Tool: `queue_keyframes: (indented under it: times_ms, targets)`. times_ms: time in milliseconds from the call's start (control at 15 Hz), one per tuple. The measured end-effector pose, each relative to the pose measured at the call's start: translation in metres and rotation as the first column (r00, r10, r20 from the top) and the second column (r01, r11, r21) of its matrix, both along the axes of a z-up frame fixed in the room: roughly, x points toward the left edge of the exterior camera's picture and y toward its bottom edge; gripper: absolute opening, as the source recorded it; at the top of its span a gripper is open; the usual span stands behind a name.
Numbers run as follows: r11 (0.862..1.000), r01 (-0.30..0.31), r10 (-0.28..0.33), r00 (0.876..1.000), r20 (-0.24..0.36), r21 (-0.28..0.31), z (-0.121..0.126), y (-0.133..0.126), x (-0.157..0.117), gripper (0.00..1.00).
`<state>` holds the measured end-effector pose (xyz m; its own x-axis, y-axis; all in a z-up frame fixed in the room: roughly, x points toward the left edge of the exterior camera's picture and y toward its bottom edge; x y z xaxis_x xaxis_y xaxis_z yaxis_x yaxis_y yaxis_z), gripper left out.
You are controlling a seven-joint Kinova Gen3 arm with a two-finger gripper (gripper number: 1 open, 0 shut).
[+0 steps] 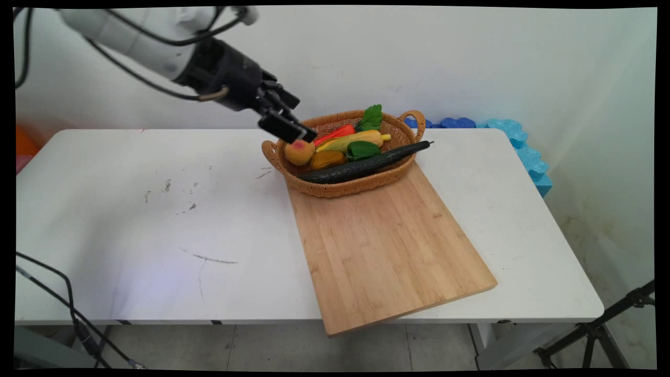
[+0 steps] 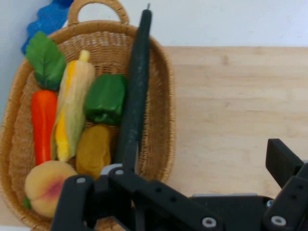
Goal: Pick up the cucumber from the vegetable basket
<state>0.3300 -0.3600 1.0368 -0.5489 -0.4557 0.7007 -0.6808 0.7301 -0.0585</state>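
White worktop (image 1: 157, 220) runs under a pale wall, and on it lies one wooden cutting board (image 1: 387, 246), angled so that a near corner juts past the worktop's front edge. One wicker basket (image 1: 340, 189) with two handles sits on the board's far end. I count six things in it: one peach (image 1: 299, 152), one carrot (image 1: 335, 134) with a green leaf top, one ear of corn (image 1: 356, 140), one green pepper (image 1: 362, 150), one brownish potato (image 1: 327, 159), and one long dark cucumber (image 1: 366, 165) whose tip pokes out over the basket's right rim. Blue foam pieces (image 1: 518, 141) lie behind the worktop's far right corner.

My claw (image 1: 289, 131) hangs over the basket's left end, tilted down toward it, with its tip well above the peach, not touching it. From my hand view the peach (image 2: 45, 187) lies at the lower left, close beside my left finger, with the potato (image 2: 94, 151) next to it and the cucumber (image 2: 135, 86) running up the middle. My claw (image 2: 187, 192) is spread wide, one finger (image 2: 77, 202) low on the left and the other (image 2: 284, 163) far over on the right, and it grips nothing.
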Motion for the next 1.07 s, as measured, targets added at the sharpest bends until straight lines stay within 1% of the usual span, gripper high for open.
queue_keyframes:
  times_ms: [200,333,533,800,1067]
  targets:
    - [0.998,-0.048,0.046,0.996,0.070,0.027,-0.006,-0.025,-0.021,1.00]
    - [0.997,-0.068,0.063,0.993,0.104,0.043,-0.012,-0.038,-0.032,1.00]
    - [0.992,-0.101,0.087,0.982,0.165,0.077,-0.029,-0.064,-0.048,1.00]
    - [0.984,-0.128,0.098,0.969,0.228,0.121,-0.058,-0.095,-0.066,1.00]
    - [0.980,-0.138,0.097,0.961,0.259,0.145,-0.078,-0.113,-0.076,1.00]
